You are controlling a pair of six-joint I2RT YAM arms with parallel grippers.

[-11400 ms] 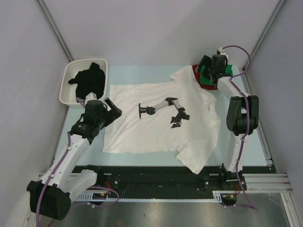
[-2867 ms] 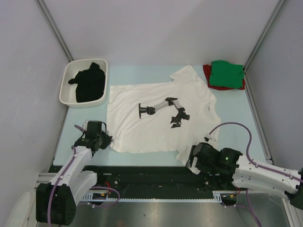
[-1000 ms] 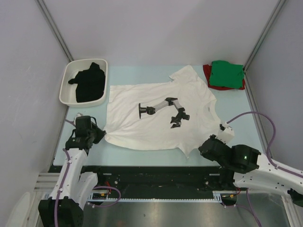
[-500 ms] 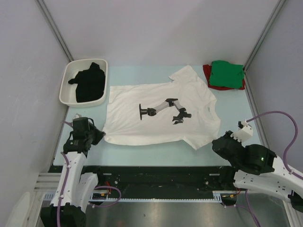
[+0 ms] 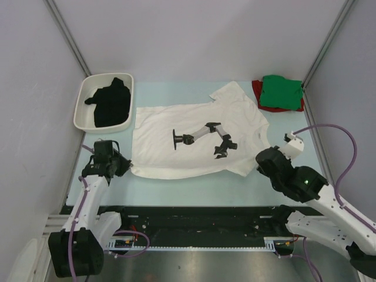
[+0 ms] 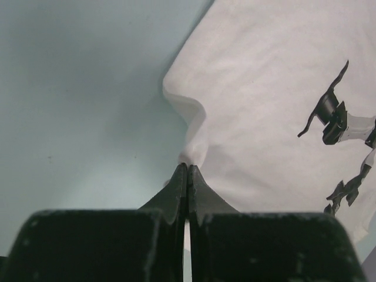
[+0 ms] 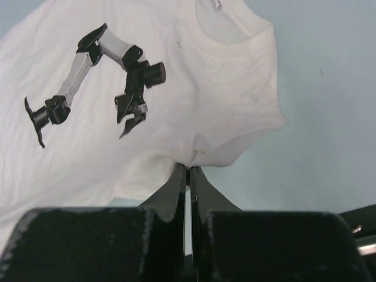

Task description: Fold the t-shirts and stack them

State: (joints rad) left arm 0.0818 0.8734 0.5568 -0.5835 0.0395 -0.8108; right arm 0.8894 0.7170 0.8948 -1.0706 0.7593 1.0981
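Observation:
A large white t-shirt (image 5: pixel 194 132) with a printed robot arm lies across the pale blue table, its near edge lifted. My left gripper (image 5: pixel 123 167) is shut on the shirt's near-left corner (image 6: pixel 189 157). At the near-right the right gripper (image 5: pixel 259 160) is shut on bunched white cloth (image 7: pixel 194 157) by the sleeve. A folded green t-shirt (image 5: pixel 281 92) lies on a red t-shirt (image 5: pixel 257 94) at the back right. A black t-shirt (image 5: pixel 109 103) fills the white tray (image 5: pixel 82 101) at the back left.
Grey walls with metal corner posts close in the table on three sides. A black rail (image 5: pixel 194 217) runs along the near edge by the arm bases. Bare blue table (image 5: pixel 194 185) shows between the shirt and that rail.
Both grippers have carried the shirt's near edge away from me. The hem has moved off the front edge, and the right arm has swung toward me to the sleeve.

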